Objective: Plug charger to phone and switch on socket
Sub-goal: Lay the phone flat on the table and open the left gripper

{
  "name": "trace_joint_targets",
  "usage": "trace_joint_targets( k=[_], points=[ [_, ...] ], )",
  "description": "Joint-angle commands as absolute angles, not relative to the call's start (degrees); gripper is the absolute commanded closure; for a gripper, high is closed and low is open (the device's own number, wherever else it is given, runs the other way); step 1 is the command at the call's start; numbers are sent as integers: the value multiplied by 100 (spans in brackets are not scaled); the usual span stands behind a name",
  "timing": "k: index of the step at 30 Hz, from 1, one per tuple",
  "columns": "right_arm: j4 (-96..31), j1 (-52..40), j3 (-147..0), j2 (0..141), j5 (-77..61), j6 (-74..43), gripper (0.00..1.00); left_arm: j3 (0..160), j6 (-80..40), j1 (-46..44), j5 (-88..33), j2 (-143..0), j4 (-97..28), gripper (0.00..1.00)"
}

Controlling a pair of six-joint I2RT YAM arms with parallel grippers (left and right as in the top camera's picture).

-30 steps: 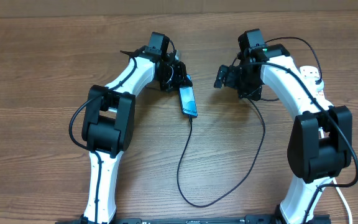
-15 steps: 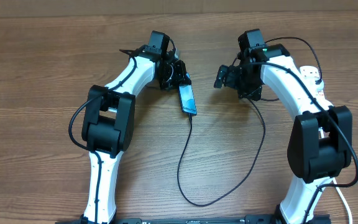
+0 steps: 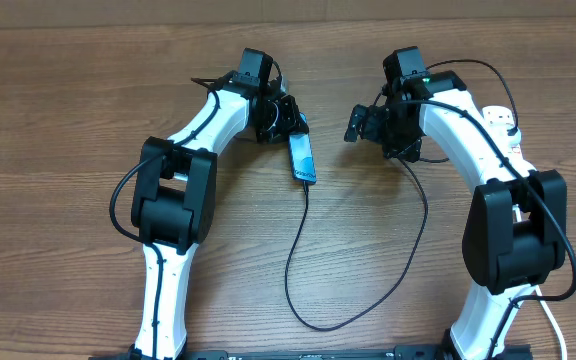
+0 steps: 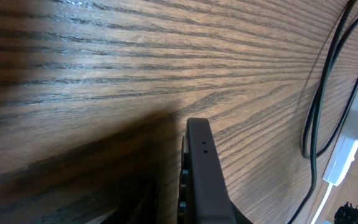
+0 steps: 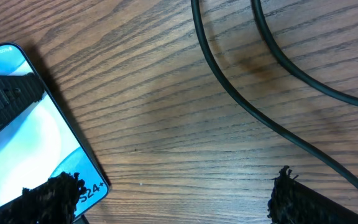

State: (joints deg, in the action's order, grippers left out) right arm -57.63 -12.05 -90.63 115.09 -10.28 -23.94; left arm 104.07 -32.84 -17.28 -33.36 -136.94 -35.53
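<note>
The phone (image 3: 302, 158) has tipped slightly edgewise on the bench (image 3: 68, 100), with the charger (image 3: 293, 260) tip seemingly seated at its near end. The left gripper (image 3: 286, 122) is opening at its far end, while the right gripper (image 5: 173, 186), beside it, gapes empty. Switching the socket (image 4: 353, 134) is likely next.

- Left arm (image 3: 173, 190): glossy white shells between bulky black joint housings, with a thin black cable (image 3: 114, 208) looping outside.
- Right arm (image 3: 513, 230): same white and black, with a small green light (image 3: 426, 76) near the wrist.
- Right end effector (image 5: 166, 202): fingertips (image 5: 48, 194) of rough, fuzzy black material.
</note>
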Motion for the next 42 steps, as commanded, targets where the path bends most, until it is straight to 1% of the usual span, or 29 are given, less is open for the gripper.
trace_joint_targets(
  k=[1, 11, 16, 24, 32, 36, 42],
  points=[
    [-5739, -1225, -9109, 11489, -1057, -2349, 0, 10383, -3236, -1691, -2808, -13749, -3621, 75],
    [-5739, -1225, -9109, 11489, -1057, -2349, 0, 10383, -3236, -1691, -2810, -13749, -3623, 74],
    [-5739, -1225, -9109, 11489, -1057, -2349, 0, 10383, -3236, -1688, -2803, -13749, -3662, 70],
    [-5758, -1225, -9109, 11489, -1057, -2349, 0, 10383, -3238, -1688, -2790, -13749, -3699, 60],
    [-5760, -1225, -9109, 11489, -1057, -2349, 0, 10398, -3267, -1688, -2783, -13749, -3763, 57],
    [-5760, -1225, -9109, 11489, -1059, -2349, 0, 10429, -3415, -1688, -2624, -13745, -3876, 57],
    [-5760, -1225, -9109, 11489, -1059, -2351, 0, 10785, -3430, -1695, -2005, -13745, -4545, 53]
  ],
)
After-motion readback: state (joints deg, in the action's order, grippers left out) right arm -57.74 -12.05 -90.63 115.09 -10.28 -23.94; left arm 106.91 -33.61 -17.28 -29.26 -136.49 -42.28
